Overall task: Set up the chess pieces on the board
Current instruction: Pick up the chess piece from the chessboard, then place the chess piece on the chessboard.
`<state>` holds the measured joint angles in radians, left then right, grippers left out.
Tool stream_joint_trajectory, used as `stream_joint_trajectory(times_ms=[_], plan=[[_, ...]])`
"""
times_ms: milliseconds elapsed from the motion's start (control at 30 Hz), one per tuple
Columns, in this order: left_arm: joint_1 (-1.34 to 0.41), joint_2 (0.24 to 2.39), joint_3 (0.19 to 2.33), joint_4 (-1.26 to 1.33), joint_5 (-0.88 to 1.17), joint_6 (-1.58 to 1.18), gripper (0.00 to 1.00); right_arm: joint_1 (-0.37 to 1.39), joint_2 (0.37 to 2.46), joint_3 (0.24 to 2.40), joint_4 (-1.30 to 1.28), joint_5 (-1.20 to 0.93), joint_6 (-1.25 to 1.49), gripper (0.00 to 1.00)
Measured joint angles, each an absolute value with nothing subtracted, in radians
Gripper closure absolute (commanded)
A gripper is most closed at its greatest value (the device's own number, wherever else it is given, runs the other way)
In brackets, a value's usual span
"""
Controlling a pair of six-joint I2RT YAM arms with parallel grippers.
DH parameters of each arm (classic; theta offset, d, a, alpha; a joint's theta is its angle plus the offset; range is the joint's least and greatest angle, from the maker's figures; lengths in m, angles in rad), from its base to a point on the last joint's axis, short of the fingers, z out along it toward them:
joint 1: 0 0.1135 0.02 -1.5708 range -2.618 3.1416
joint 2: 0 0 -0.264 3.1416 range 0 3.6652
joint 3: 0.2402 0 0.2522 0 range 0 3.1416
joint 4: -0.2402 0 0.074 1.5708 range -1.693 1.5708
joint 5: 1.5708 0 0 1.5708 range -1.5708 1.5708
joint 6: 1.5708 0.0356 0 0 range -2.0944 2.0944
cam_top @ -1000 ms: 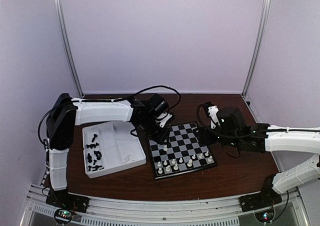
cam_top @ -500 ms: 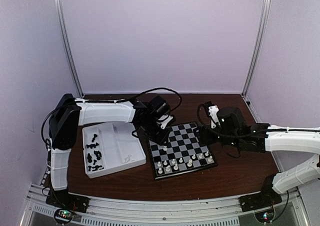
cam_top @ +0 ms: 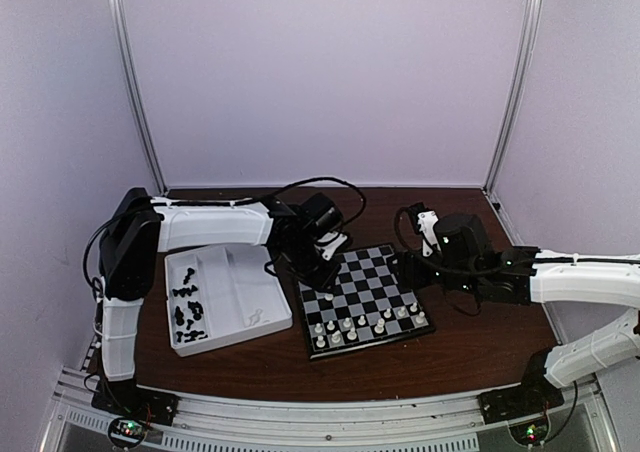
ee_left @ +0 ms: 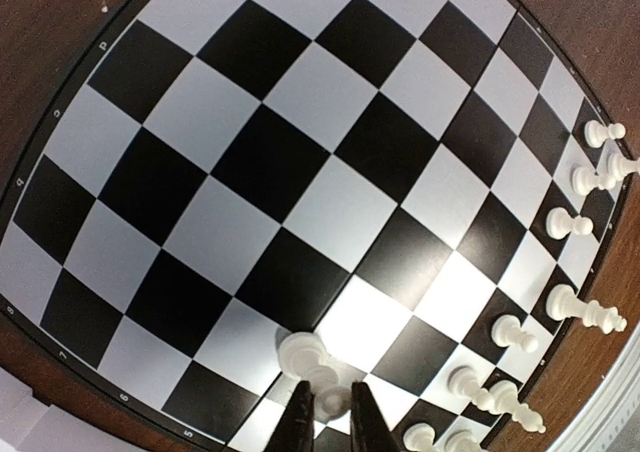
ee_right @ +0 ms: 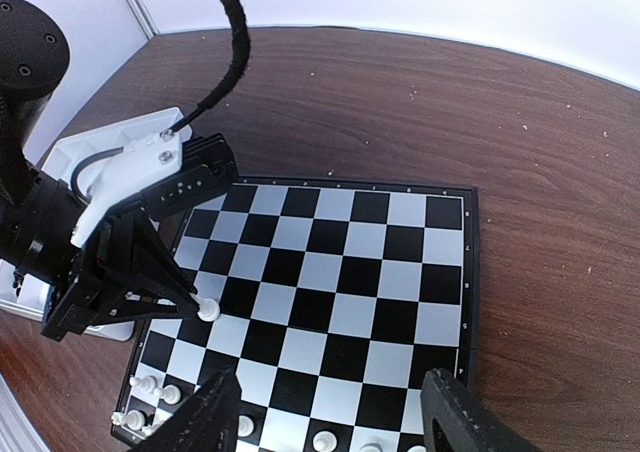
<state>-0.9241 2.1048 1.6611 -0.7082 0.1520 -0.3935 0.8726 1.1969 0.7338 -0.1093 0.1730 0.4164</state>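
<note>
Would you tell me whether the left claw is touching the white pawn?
Touching: the left wrist view shows the left claw pinching the white pawn between its fingertips.

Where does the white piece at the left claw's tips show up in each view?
Top external: under the left claw tip at the board's left edge, small but visible.
Left wrist: white piece bottom centre, between the fingers.
Right wrist: white piece lower left, at the claw tip.
Shared landmark: white row along the board's near edge.
</note>
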Motion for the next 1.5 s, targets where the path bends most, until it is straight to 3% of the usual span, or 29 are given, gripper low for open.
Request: stream_joint_trajectory(times_ms=[533, 967, 1500], plan=[[-0.982, 2.085, 1.699, -0.761, 0.136, -0.387, 0.97, 0.868, 1.197, 0.734, -0.109, 0.173, 0.420, 0.35], [-1.084, 1.903, 1.662, -0.765, 0.181, -0.421, 0.97, 0.864, 1.182, 0.711, -0.108, 0.172, 0.436, 0.35], [-1.155, 1.993, 1.646, -0.699, 0.241, -0.440, 0.97, 0.859, 1.108, 0.683, -0.110, 0.196, 0.471, 0.35]])
